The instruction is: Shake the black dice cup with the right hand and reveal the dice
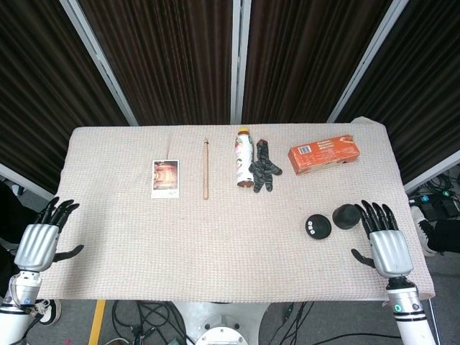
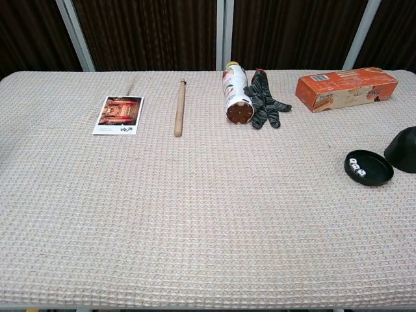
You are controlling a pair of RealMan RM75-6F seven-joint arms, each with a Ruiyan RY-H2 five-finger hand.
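The black dice cup stands mouth-down on the table's right side, also seen at the right edge of the chest view as the cup. Just to its left lies the black round base with white dice lying uncovered in the base. My right hand hovers near the right front edge, fingers spread, holding nothing, a short way from the cup. My left hand rests open off the table's left edge. Neither hand shows in the chest view.
Along the back lie a photo card, a wooden stick, a tipped bottle, a dark glove and an orange box. The woven cloth covers the whole table.
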